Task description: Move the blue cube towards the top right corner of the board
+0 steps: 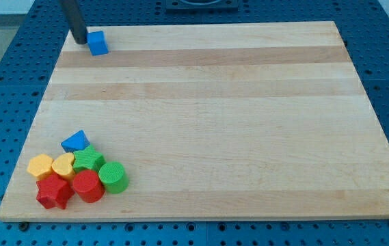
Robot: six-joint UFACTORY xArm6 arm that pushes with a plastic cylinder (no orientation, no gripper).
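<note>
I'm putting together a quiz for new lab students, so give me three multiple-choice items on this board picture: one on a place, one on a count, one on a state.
1. Where is the small blue cube?
A. near the wooden board's top left corner
B. at the board's centre
C. at the view's bottom right

2. How many blocks form the cluster at the view's bottom left?
A. three
B. seven
C. ten

3. How does my tip stand to the blue cube?
A. far off at the view's right
B. close beside it on the view's left
C. resting on top of it

Key: 1 A, the cube sits by the top left corner. 2 B, the cluster holds a blue triangular block, a yellow hexagonal block, a yellow heart block, two green blocks and two red blocks. 3 B, the rod's end stands just left of the cube.
</note>
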